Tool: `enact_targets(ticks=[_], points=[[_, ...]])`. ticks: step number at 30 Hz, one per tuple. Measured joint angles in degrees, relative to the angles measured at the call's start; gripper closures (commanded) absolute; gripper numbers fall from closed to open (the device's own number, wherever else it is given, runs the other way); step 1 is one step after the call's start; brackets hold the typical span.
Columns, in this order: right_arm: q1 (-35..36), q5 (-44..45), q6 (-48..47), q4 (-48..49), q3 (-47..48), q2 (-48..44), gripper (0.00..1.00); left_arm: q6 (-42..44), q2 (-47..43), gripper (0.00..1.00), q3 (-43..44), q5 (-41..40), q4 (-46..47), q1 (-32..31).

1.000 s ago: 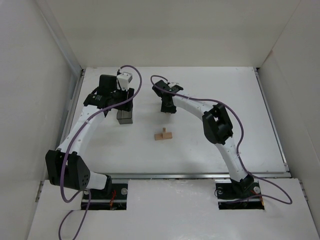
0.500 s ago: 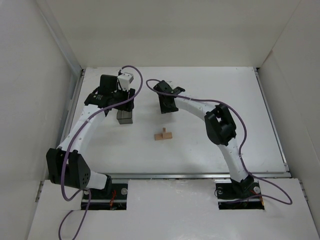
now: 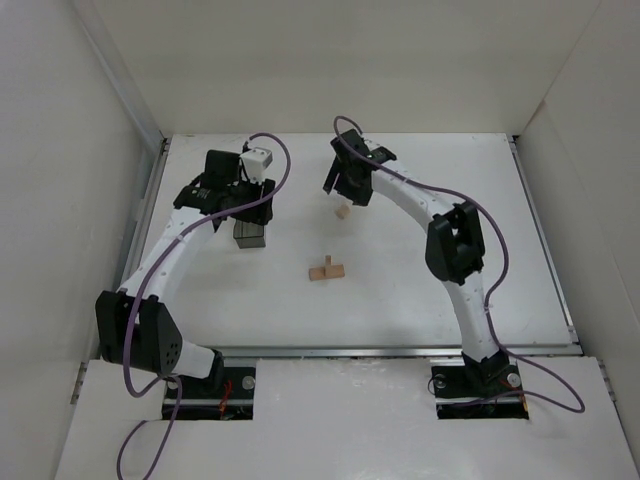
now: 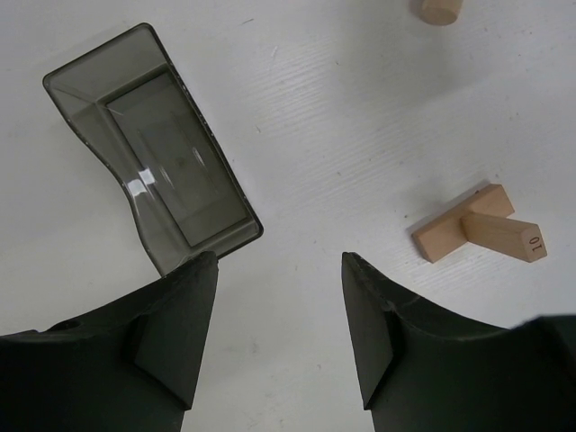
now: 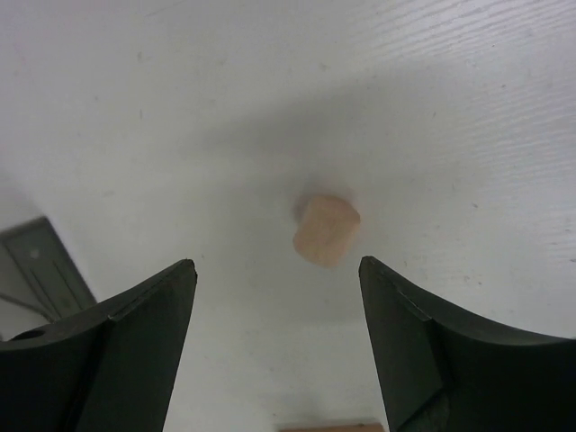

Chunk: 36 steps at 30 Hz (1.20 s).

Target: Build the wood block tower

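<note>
Item: two bars [image 3: 326, 270], one laid flat, the other standing upright at its middle, on the white bench [image 3: 500, 250], the upright bar's end marked 10. A rounded piece [image 3: 343, 211] is set apart on the bars' far side, untouched. The right pincer [image 5: 274, 333] is held above that far side, spread wide, nothing gripped. A grey box [image 3: 250, 232] is placed to the bars' far left. The left pincer [image 4: 279, 306] is held there too, spread and empty.

The top camera is looking down from behind over the whole white surface [image 3: 390, 295]. Both wrist cameras are peering down at it from close, sharing the small rounded light-tan wooden piece [image 5: 325, 230] and dark translucent grey rectangular box [image 4: 153, 153].
</note>
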Motion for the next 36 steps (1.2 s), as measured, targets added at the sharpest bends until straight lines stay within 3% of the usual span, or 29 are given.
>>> enact_targets(ticks=[10, 22, 29, 36], points=[[-1.64, -2.58, 10.21, -3.93, 3.15, 8.52, 0.22, 0.00, 0.11, 0.46, 0.00, 0.09, 0.00, -0.83], [-1.77, -3.30, 12.57, -3.91, 3.37, 8.52, 0.39, 0.44, 0.11, 0.46, 0.00, 0.07, 0.00, -0.83], [-1.86, -2.01, 10.38, -3.85, 3.37, 8.55, 0.60, 0.46, 0.11, 0.46, 0.00, 0.07, 0.00, -0.83], [-1.86, -1.64, 6.73, -3.23, 3.32, 8.57, 0.98, 0.48, 0.11, 0.46, 0.00, 0.09, 0.00, -0.83]])
